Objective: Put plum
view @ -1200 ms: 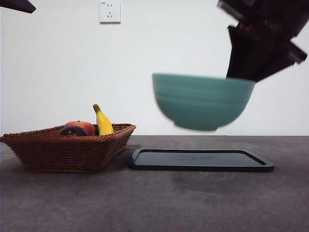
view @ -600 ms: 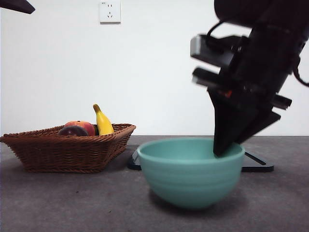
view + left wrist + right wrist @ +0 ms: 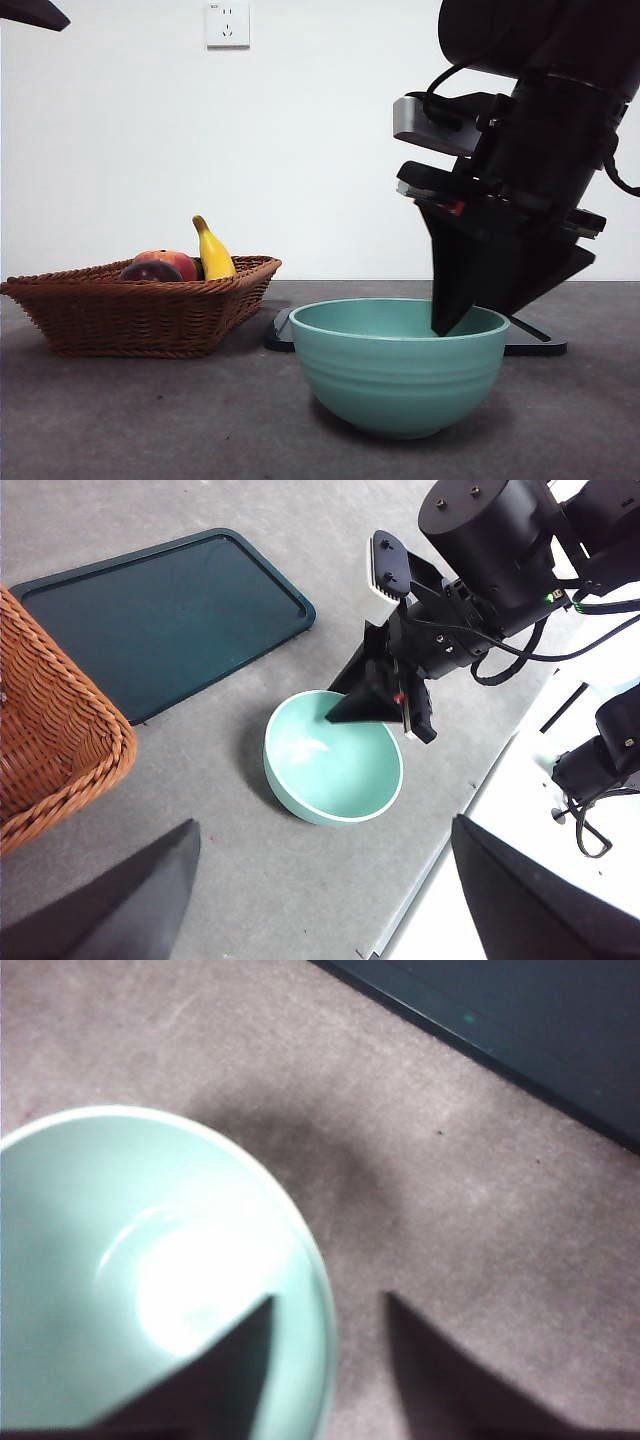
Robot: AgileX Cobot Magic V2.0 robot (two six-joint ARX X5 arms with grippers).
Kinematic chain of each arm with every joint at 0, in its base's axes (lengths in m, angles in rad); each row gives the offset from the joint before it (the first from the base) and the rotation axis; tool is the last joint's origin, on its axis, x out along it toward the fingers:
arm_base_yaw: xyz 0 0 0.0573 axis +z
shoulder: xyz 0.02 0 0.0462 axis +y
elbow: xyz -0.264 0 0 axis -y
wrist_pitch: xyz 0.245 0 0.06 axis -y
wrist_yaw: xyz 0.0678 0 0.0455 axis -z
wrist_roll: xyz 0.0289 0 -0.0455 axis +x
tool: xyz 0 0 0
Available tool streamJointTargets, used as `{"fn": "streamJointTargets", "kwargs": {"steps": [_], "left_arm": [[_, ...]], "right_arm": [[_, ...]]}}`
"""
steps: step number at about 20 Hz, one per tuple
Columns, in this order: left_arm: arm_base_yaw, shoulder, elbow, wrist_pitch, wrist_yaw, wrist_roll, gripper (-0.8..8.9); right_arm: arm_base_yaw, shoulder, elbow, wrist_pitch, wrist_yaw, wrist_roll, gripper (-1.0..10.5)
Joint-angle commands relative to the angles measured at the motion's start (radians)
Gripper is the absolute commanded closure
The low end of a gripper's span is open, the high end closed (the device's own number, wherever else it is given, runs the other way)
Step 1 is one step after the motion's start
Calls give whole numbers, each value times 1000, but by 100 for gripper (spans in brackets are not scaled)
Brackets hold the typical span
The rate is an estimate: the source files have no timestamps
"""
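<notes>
The right end effector (image 3: 455,325) hangs over the far right rim of a pale teal ceramic bowl (image 3: 400,365) that sits on the grey table (image 3: 150,420). One black jaw dips inside the bowl and the other stands outside the wall, and in the right wrist view there is a gap on each side of the rim, so the jaws are parted and I would not call it a grip. A flat dark rectangular tray (image 3: 160,620) lies on the table just beyond the bowl.

The small dark maroon plum (image 3: 150,271) is well off to the side of that end effector, in the brown woven wicker basket (image 3: 140,310). It lies against a brighter red-orange round fruit (image 3: 172,262), with a yellow banana (image 3: 213,252) standing up just beside them.

The left end effector (image 3: 320,900) waits high above the table with its jaws spread wide and nothing between them; the basket edge shows close by in its wrist view.

The plum looks light, smooth and rounded, so I would expect it to be slick and inclined to roll or squirt out of a hard pinch. Taking it across its widest part from above, with gentle pressure, seems best. The crowding neighbours leave little room for jaws, so the side away from the red fruit looks the easier way in.
</notes>
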Motion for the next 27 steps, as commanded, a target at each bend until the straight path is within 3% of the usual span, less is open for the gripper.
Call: {"fn": "streamJointTargets", "kwargs": {"steps": [1, 14, 22, 27], "left_arm": [[-3, 6, 9, 6, 6, 13, 411], [-3, 6, 9, 5, 6, 11, 411], [-3, 6, 9, -20, 6, -6, 411], [-3, 6, 9, -26, 6, -6, 411]], "right_arm": [[10, 0, 8, -6, 1, 15, 689], [0, -551, 9, -133, -8, 10, 688], [0, -789, 9, -293, -211, 14, 688], [0, -809, 9, -417, -214, 13, 688]]}}
